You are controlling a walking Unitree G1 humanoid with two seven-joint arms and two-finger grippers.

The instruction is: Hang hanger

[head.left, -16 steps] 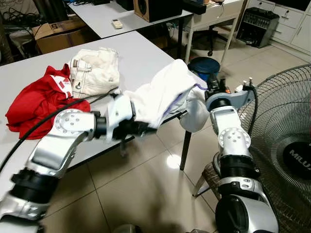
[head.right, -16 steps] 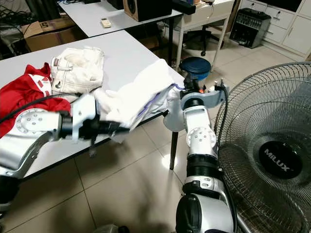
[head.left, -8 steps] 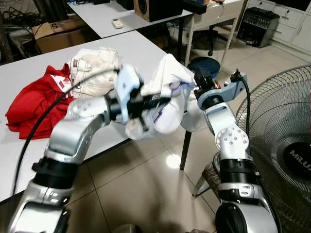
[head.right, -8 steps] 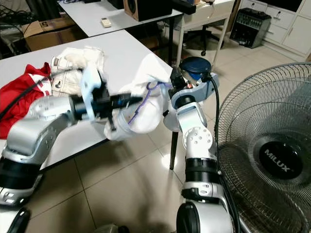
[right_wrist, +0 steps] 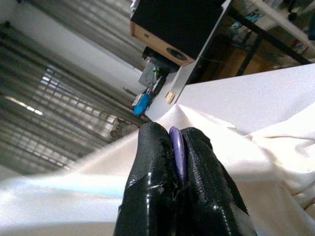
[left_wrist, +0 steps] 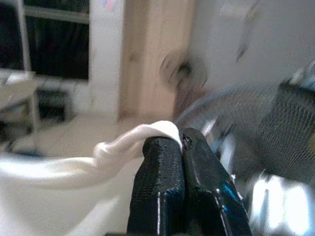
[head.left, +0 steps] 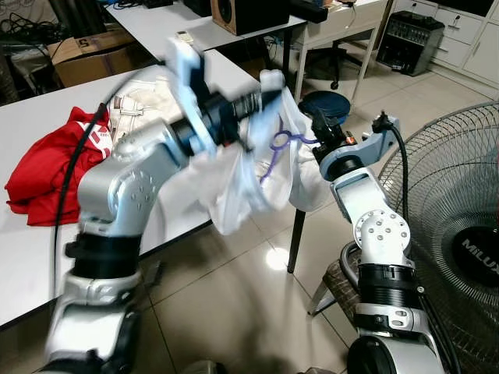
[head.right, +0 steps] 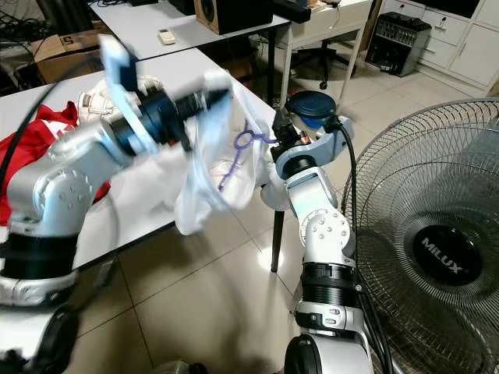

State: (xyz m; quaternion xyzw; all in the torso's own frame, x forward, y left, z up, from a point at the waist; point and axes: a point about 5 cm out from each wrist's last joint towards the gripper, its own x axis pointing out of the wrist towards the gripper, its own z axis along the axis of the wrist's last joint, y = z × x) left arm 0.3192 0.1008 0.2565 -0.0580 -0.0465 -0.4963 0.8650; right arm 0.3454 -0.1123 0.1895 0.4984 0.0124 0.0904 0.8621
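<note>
Right wrist view: I see my right gripper (right_wrist: 177,142) clamped on the purple hanger (right_wrist: 177,150); my left gripper (left_wrist: 182,142) pinches the white garment (head.left: 242,175) beside it.

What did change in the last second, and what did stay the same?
The left claw, shut on the white garment, swung up from the table edge and lifted the cloth, so the purple hanger now shows. The right claw rose a little, still shut on the hanger. The red cloth, cream jeans and fan stayed put.
</note>
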